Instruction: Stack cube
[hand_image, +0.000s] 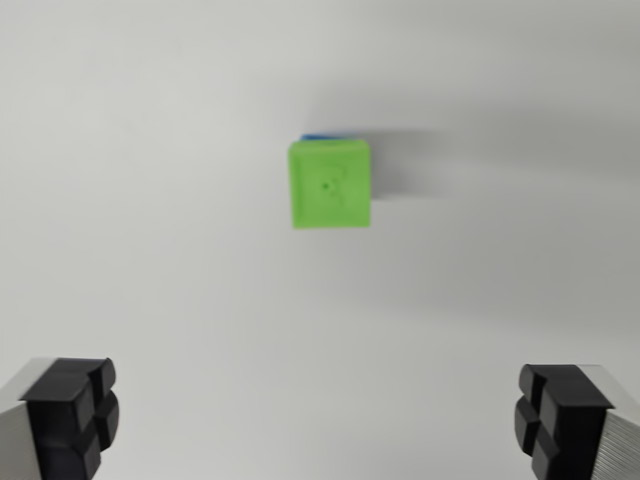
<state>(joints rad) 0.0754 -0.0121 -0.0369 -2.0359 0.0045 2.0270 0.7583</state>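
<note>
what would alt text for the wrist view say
A green cube sits on a blue cube, of which only a thin edge shows, on a plain white surface. The open gripper has black fingertips at the bottom corners, holding nothing.

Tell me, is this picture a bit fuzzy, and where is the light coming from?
In the wrist view, the small green cube looks soft-edged, slightly blurred, with a sliver of blue block peeking out behind its top edge; a grey shadow stretches toward the wrist view's right, so light likely comes from the left; the plain white table shows no glare; the black fingers look comparatively sharp.
</note>
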